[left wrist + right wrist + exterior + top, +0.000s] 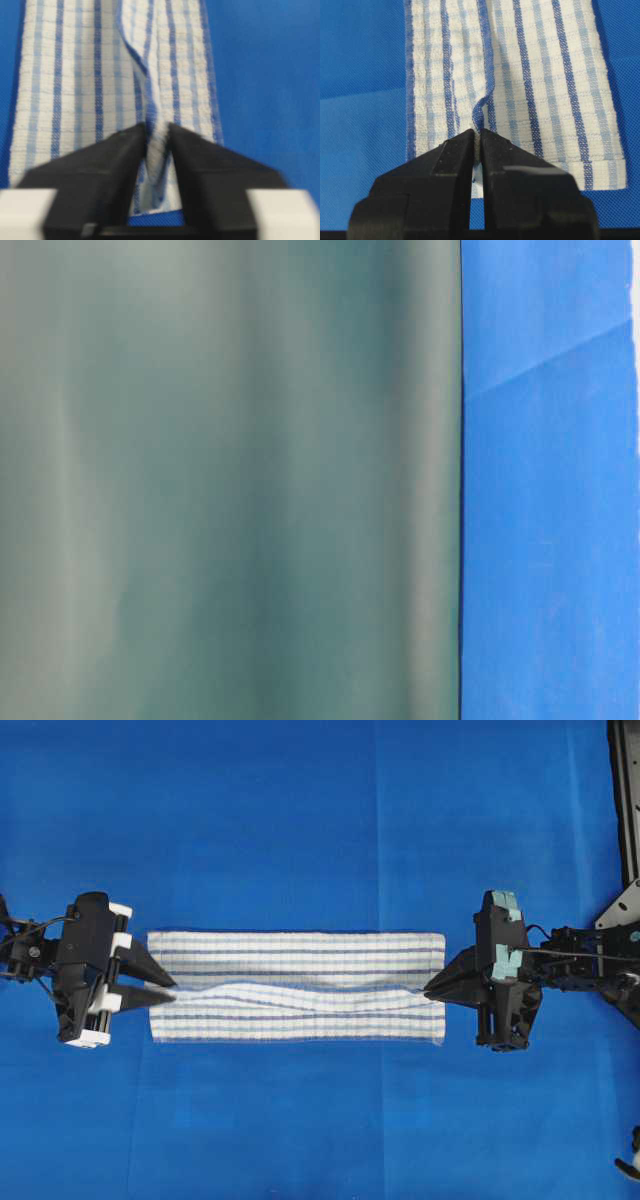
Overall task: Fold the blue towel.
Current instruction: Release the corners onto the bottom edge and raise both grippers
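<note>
The blue towel (300, 985), white with blue stripes, lies folded into a long band across the middle of the table, with a raised ridge running along its length. My left gripper (170, 988) is at its left end. In the left wrist view this gripper (159, 127) stands slightly open, the ridge of the towel (75, 75) loose between its fingers. My right gripper (430, 990) is at the right end. The right wrist view shows it (477, 132) shut, pinching a fold at the towel's (545, 75) end edge.
A plain blue cover (300, 820) spreads over the whole table. Black frame parts (625, 800) stand at the right edge. The table-level view is mostly blocked by a blurred grey-green surface (230, 480), with blue cover (550, 540) beside it.
</note>
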Robot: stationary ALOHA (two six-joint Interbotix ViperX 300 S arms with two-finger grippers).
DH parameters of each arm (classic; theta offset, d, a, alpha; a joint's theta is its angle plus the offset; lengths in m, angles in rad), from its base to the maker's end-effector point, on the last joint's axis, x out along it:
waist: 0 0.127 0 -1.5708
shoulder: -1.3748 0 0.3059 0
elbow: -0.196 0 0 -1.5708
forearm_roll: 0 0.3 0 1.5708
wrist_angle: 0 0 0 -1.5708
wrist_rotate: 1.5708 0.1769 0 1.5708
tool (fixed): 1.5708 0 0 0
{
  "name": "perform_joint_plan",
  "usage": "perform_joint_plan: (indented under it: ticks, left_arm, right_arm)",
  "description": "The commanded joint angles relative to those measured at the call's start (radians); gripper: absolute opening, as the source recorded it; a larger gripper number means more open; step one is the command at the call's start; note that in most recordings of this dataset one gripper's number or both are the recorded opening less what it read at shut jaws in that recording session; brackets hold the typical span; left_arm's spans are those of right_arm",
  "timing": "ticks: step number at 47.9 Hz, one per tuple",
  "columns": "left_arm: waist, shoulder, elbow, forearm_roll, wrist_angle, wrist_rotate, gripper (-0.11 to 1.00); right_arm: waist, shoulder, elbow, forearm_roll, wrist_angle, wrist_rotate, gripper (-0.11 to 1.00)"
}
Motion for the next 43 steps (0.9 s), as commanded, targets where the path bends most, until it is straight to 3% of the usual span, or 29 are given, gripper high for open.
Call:
perform_joint_plan:
  ticks: [1,4,8,14,18,24,43]
  left_arm:
    - [-0.003,-0.008,-0.014,-0.002,-0.003,-0.002,0.31]
    - [-0.003,-0.009,-0.014,-0.002,-0.003,-0.002,0.44]
    - [-0.003,-0.011,-0.012,-0.002,-0.005,-0.005,0.55]
    - [-0.005,-0.032,-0.015,-0.002,0.002,-0.009,0.54]
    - [-0.003,-0.063,-0.026,-0.002,0.020,-0.002,0.54]
    - [0.020,-0.115,-0.049,-0.002,0.069,0.002,0.54]
    - [0.173,-0.132,-0.120,0.008,0.244,0.026,0.54]
  right_arm:
    - [0.011,-0.005,-0.015,0.018,-0.003,0.000,0.05]
    - [0.020,-0.005,-0.015,0.032,-0.003,0.000,0.10]
    - [0.032,-0.005,-0.017,0.041,-0.003,0.000,0.28]
    - [0.038,-0.008,-0.018,0.044,-0.008,-0.002,0.67]
    - [0.037,-0.018,-0.018,0.043,-0.011,-0.014,0.88]
    - [0.008,-0.058,-0.011,0.041,-0.018,-0.034,0.85]
    - [-0.242,-0.095,-0.005,0.040,-0.028,-0.160,0.84]
